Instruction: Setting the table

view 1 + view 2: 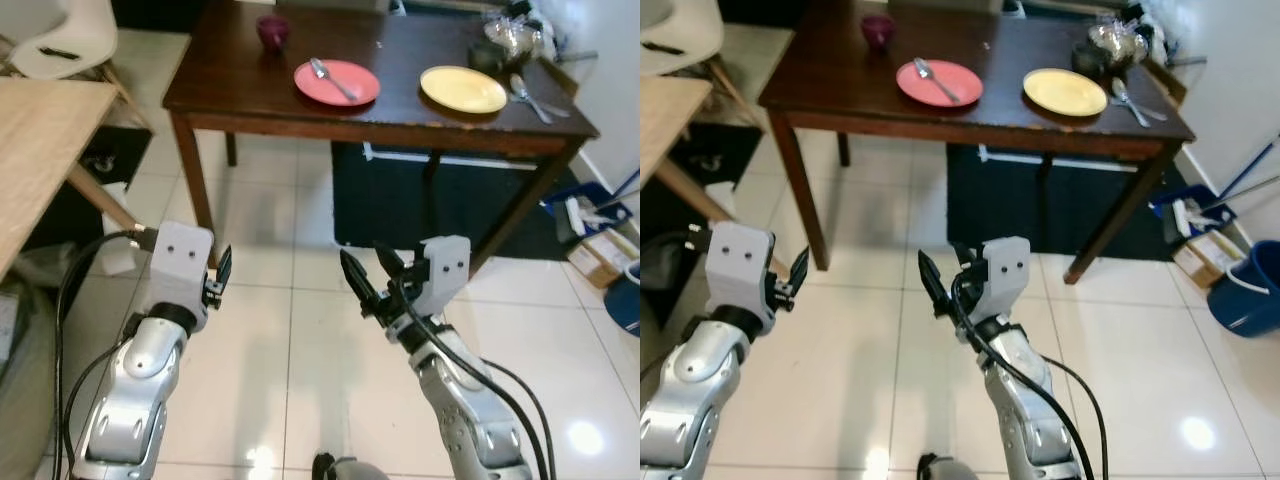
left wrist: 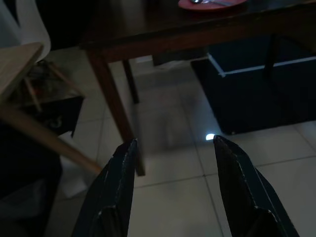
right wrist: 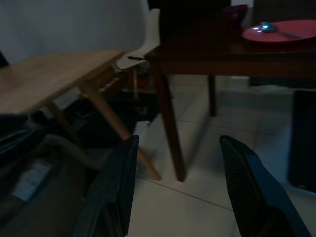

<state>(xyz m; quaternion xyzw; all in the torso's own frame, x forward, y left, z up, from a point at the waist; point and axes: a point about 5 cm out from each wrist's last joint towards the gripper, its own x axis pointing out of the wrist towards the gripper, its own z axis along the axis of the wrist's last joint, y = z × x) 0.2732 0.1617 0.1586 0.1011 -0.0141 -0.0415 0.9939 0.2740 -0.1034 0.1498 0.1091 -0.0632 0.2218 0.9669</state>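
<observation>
Dark bench [image 1: 250, 95] stood ahead across the tiled floor [image 1: 290, 350], partly set: red plate [image 1: 337, 82] carrying a spoon [image 1: 331, 80], yellow plate [image 1: 463, 89] bare, spoons [image 1: 532, 98] beside it. Left hand [image 1: 218, 276] and right hand [image 1: 368, 283] both gaped wide, empty, held low short of the bench, likely approaching.

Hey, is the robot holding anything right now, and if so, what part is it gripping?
Nothing is held. The left gripper and the right gripper are both open with bare floor between the fingers, short of the dark table.
</observation>
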